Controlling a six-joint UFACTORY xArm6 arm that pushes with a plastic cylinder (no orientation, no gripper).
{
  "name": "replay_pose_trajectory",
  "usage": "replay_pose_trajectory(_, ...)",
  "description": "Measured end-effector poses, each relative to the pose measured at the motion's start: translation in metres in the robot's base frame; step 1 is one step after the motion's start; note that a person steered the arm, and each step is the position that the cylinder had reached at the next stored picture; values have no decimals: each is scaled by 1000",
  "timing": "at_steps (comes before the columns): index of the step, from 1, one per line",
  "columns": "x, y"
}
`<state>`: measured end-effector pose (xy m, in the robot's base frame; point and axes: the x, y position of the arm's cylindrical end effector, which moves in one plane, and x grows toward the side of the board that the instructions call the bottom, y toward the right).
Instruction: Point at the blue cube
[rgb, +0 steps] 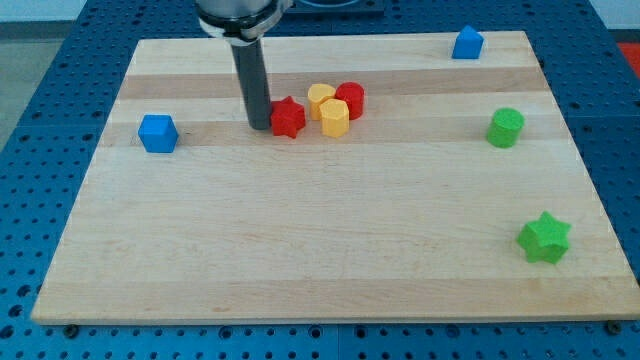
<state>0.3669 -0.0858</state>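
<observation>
Listing contents of one pale wooden desk, its surface showing lengthwise grain bands and set on a blue perforated base; no containers are present, so all items lie loose on the desk. Item one: blue cube, smooth moulded plastic, at the left edge, midway toward the far side, standing apart from everything else. Item two: blue block with a peaked top, house-like in outline, at the far right. Item three: red star block, far centre. Item four: two yellow blocks, one faceted and nearer, one just behind it, touching each other. Item five: red cylinder, touching the yellow pair on their right. Item six: green cylinder, right side, alone. Item seven: green star block, near right, alone. Tooling: dark straight rod, matte finish, descending from the far edge; my tip rests on the desk just left of the red star block, touching or almost touching it, and well to the right of the blue cube. No fingers are fitted, so no opening width applies.
</observation>
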Motion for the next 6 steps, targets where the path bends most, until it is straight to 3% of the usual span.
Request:
replay_pose_trajectory(2, -16, -10)
replay_pose_trajectory(4, -49, -125)
replay_pose_trajectory(6, -23, -185)
